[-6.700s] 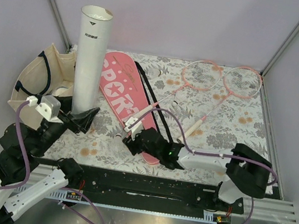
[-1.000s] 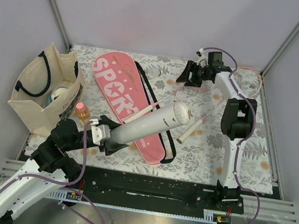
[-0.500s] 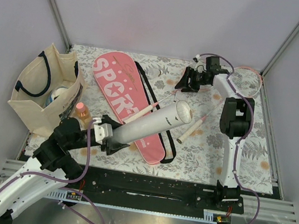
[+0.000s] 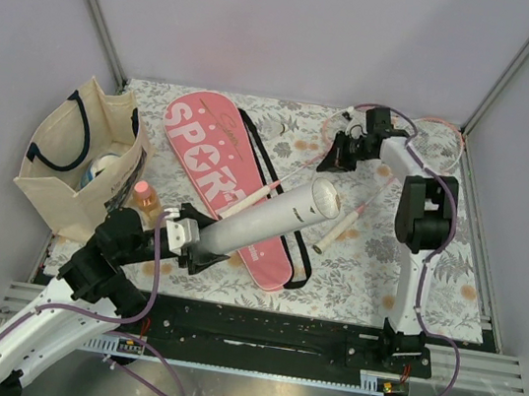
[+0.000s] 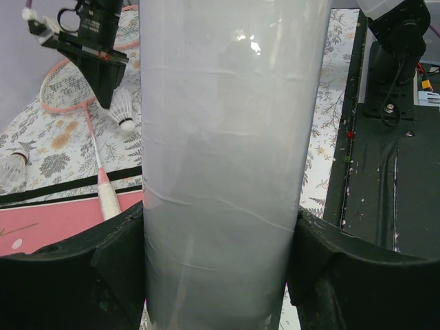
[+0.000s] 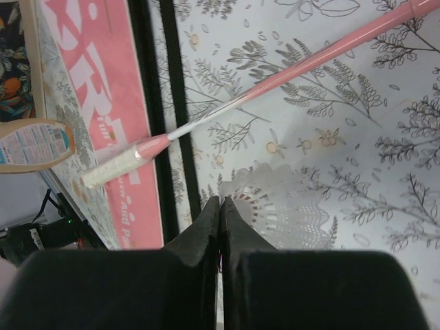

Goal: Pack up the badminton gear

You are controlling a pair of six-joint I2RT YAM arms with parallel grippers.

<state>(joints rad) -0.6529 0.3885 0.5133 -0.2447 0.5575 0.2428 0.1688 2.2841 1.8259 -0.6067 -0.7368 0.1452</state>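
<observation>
Our left gripper (image 4: pixel 192 244) clamps the long white tube (image 4: pixel 266 220), tilted over the pink SPORT cover (image 4: pixel 203 141). Our right gripper (image 6: pixel 220 206), fingers together, pinches a white shuttlecock (image 6: pixel 285 206) by its skirt.

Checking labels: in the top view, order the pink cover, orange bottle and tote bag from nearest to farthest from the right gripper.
From right gripper:
1. pink cover, table centre
2. orange bottle, left, beside bag
3. tote bag, far left

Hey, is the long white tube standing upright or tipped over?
Tipped over. The white tube slants low across the pink cover, and the left pincer clamps it near its near end.
</observation>
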